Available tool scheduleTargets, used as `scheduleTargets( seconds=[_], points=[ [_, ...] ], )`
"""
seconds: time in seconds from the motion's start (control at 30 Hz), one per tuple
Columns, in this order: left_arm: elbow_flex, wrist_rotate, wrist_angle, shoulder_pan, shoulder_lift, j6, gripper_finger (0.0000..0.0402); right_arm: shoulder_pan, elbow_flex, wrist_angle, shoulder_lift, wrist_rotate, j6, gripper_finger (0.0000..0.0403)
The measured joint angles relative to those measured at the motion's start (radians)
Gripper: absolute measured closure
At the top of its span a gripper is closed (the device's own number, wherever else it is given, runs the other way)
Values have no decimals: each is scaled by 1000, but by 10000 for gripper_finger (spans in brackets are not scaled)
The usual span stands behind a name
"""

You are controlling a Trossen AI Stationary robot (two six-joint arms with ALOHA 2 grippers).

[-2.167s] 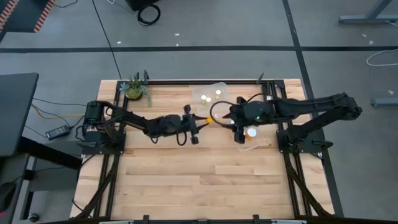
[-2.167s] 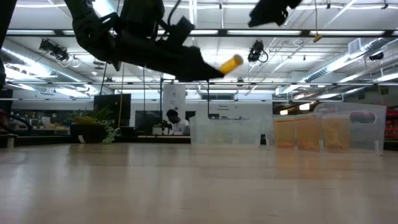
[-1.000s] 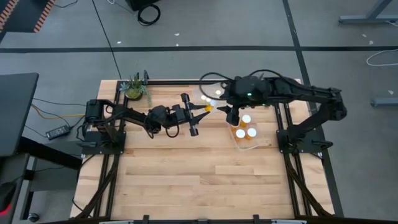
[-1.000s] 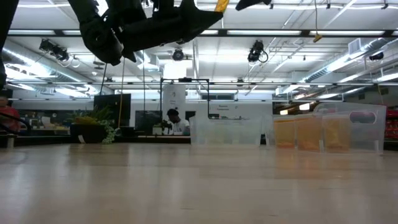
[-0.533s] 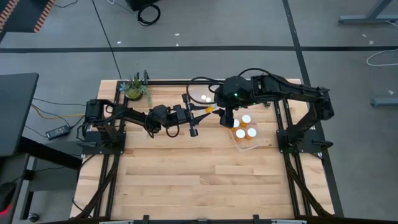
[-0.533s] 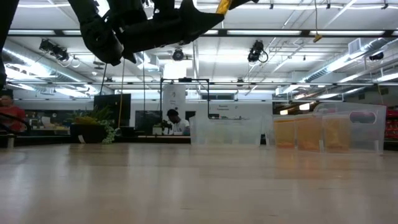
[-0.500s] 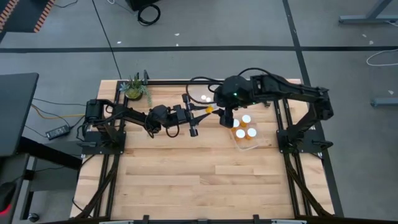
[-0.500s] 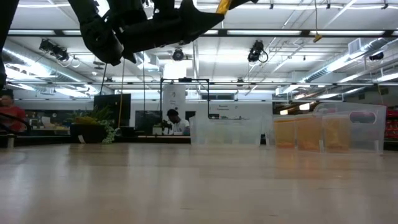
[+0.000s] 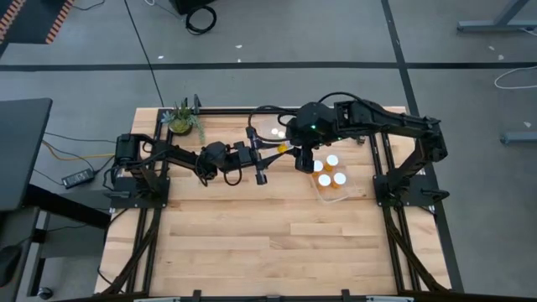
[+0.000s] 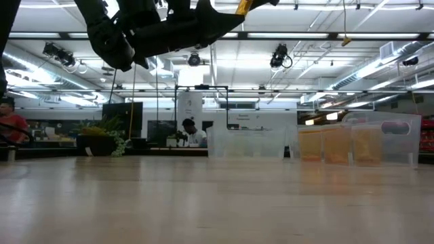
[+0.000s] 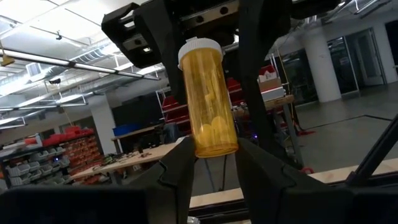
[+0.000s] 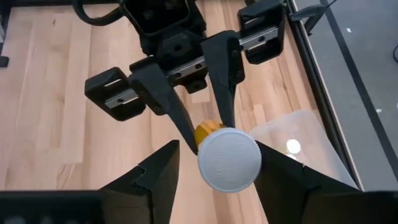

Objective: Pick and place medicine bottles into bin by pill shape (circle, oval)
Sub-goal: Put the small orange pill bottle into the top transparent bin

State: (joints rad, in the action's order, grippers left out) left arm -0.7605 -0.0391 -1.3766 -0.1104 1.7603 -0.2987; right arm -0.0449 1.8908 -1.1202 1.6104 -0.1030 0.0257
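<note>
My left gripper [image 9: 273, 153] is shut on an amber medicine bottle [image 9: 284, 148] with a white cap, held high over the table's far middle. The bottle also shows in the left wrist view [image 11: 208, 99] and at the top of the low view [image 10: 242, 6]. My right gripper [image 12: 216, 149] is open. Its fingers stand on either side of the bottle's white cap [image 12: 229, 160], and I see no clear touch. More capped bottles [image 9: 332, 160] stand in a clear bin [image 9: 336, 191] under the right arm. My left gripper pinches the bottle's bottom end [image 11: 214, 146] between its two fingers. The fingers come from the table's left, slanting upward, and lie along the bottle. The bottle sticks out past the fingertips, cap end away from the gripper, lifted clear of the table.
A second clear bin [image 9: 289, 126] at the far edge holds no bottles. A small potted plant [image 9: 183, 119] stands at the far left. Bare wood lies across the table's near half [image 9: 268, 243]. People show in the room beyond the table [image 10: 188, 132].
My right gripper has gone toward the table's left, from over the right bin to the bottle that my left gripper holds, and its open fingers now flank the cap. My left gripper and the bottle have gone up.
</note>
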Motion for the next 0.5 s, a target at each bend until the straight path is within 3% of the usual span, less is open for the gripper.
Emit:
scheduleTargets(
  seconds=[0.5],
  points=[
    [0,2,0,1,0,-1,278,-6,-1,22,0,31,-9,269]
  ],
)
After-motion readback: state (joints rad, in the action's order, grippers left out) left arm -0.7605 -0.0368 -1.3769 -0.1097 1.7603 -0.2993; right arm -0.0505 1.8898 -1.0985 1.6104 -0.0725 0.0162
